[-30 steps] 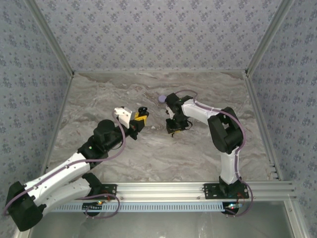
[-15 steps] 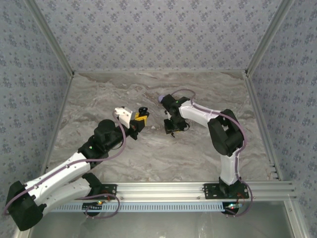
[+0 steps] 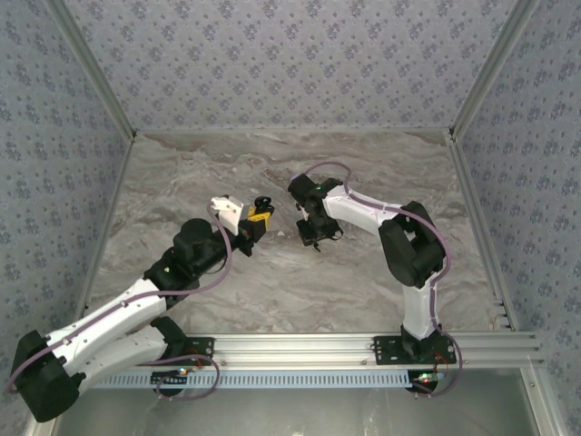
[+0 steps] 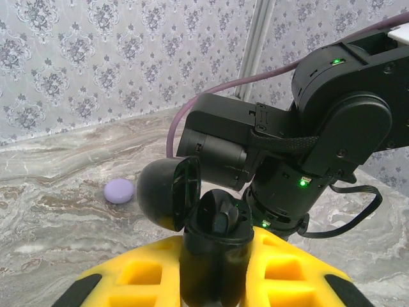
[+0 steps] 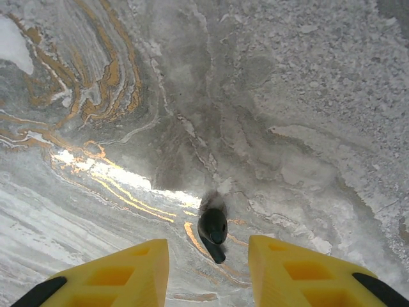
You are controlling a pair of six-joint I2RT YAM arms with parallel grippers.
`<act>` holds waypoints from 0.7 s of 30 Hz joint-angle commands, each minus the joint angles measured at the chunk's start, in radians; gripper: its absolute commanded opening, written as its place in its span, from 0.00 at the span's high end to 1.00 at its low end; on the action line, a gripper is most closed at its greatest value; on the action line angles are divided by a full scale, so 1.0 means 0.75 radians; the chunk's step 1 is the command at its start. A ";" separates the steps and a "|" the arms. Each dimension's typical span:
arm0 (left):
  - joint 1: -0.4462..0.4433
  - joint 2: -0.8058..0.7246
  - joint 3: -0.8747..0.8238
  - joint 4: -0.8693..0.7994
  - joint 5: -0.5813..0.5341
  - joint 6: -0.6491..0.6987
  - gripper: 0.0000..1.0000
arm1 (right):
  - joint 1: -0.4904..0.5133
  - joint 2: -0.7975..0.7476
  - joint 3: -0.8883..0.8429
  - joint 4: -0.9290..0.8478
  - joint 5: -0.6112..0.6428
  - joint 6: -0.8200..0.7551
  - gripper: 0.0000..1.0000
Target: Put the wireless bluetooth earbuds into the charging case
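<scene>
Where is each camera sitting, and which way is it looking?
Top external: high above and behind the arms, looking down on the marble table; both arms show, bases at the bottom.
Left wrist: on the left arm, looking across the table; its left gripper holds the open charging case, the right arm and a lilac disc beyond.
Right wrist: on the right arm, looking down; the open right gripper hangs over an earbud.
Shared: top and left wrist views both show the charging case and right arm.

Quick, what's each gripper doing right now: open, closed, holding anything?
Left gripper: shut on the charging case.
Right gripper: open, empty, above one earbud.
</scene>
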State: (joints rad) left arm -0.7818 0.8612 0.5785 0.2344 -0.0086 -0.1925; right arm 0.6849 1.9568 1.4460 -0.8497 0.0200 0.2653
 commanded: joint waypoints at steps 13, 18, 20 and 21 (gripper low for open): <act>-0.009 0.018 0.051 0.029 0.025 -0.007 0.81 | -0.013 0.080 0.070 -0.061 -0.024 -0.149 0.61; -0.010 0.022 0.057 0.024 0.029 -0.005 0.81 | -0.015 0.113 0.080 -0.069 -0.034 -0.157 0.62; -0.010 0.025 0.060 0.025 0.029 -0.006 0.81 | -0.017 0.123 0.083 -0.071 -0.036 -0.160 0.63; -0.010 0.024 0.061 0.023 0.031 -0.006 0.81 | -0.019 0.128 0.085 -0.074 -0.040 -0.161 0.64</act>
State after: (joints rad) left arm -0.7818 0.8738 0.5789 0.2340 -0.0078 -0.1925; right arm 0.6781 2.0319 1.4784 -0.8654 -0.0074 0.1631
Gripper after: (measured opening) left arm 0.189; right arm 0.367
